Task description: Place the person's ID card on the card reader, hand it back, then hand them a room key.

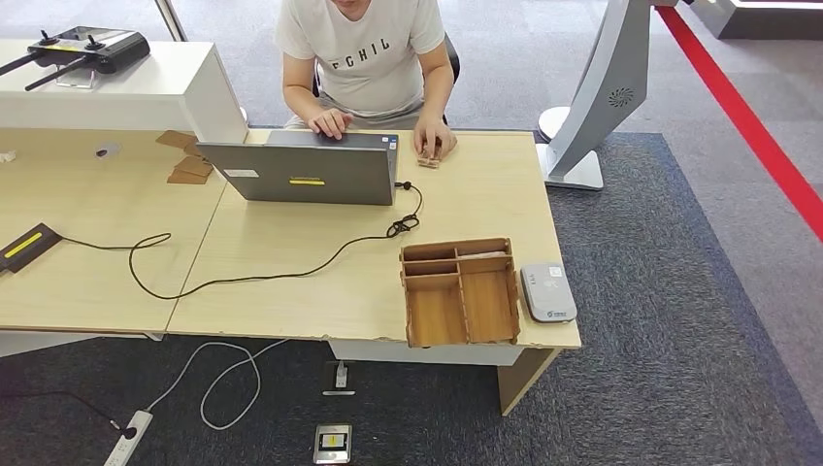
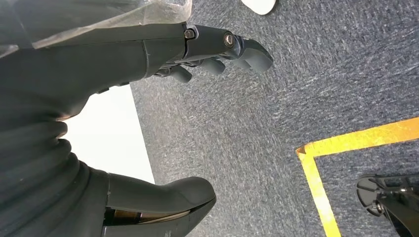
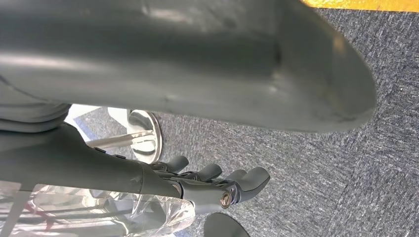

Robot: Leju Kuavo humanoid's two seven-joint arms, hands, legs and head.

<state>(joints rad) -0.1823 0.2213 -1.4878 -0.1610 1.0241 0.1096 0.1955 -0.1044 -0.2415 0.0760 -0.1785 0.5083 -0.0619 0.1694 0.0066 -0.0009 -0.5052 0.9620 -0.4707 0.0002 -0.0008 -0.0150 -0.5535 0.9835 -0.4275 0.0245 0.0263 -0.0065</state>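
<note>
head view: a person (image 1: 364,58) sits behind a wooden desk (image 1: 291,282), one hand on the laptop (image 1: 311,167) and the other hand (image 1: 434,139) resting near the desk's far edge, over a small flat thing that may be the card; it is too small to tell. near the desk's front right corner stands a wooden tray (image 1: 460,291) with compartments, and just beside it, on its right, lies the grey card reader (image 1: 547,291). a black cable (image 1: 262,272) runs from the laptop across the desk to a small dark box (image 1: 27,246) at the left. a power strip (image 1: 129,437) lies on the carpet below.

left wrist view: this view gives what the head view lacks, the left hand (image 2: 148,113) itself. it hangs over blue-grey carpet (image 2: 296,74), thumb and fingers (image 2: 232,49) well apart, nothing between them. a yellow floor line (image 2: 346,143) crosses the carpet.

right wrist view: the right hand (image 3: 197,163) hangs over the same kind of carpet, the thick thumb wide from the dark fingers (image 3: 237,182), which lie straight and hold nothing. a round chrome base (image 3: 146,136) shows beyond it.

the card reader and tray sit up on the desk, well apart from both hands' fingers.
</note>
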